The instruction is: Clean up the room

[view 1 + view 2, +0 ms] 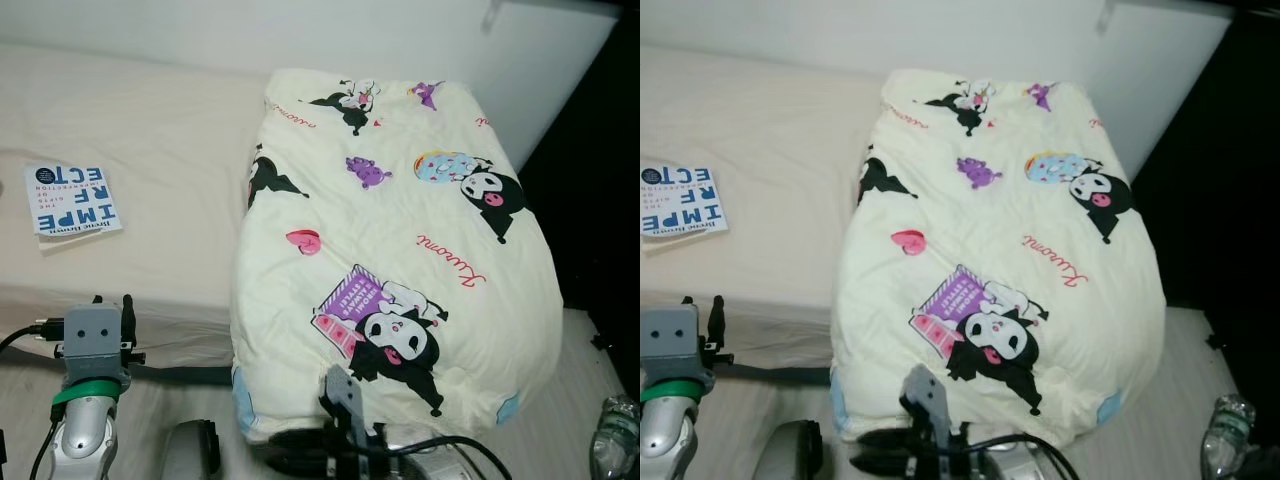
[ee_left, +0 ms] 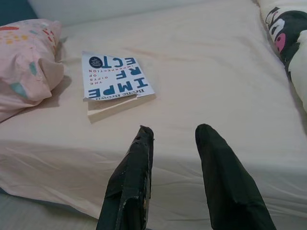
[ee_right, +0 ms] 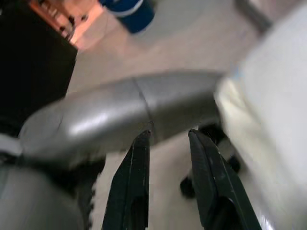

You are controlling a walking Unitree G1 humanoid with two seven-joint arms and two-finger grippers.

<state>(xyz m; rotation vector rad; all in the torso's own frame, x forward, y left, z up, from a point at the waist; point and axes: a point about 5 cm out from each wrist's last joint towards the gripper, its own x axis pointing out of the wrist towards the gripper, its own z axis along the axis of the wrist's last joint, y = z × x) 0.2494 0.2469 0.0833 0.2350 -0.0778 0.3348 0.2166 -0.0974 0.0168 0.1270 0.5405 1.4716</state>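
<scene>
A folded cream comforter (image 1: 400, 250) printed with cartoon figures lies on the right part of the bed (image 1: 160, 150), its front end hanging over the bed's edge. A blue and white book (image 1: 72, 200) rests on the sheet at the left, also visible as the book (image 2: 115, 79) in the left wrist view. My left gripper (image 2: 176, 132) is open and empty, held just in front of the bed's front edge and short of the book. My right gripper (image 3: 169, 134) is open too, low in front of the comforter's front end, pointing left across my body.
A pink pillow (image 2: 26, 62) lies on the bed left of the book. A clear plastic bottle (image 1: 615, 435) stands on the floor at the far right. Dark furniture (image 1: 600, 200) is beside the bed's right side. A blue container (image 3: 129, 12) is on the floor.
</scene>
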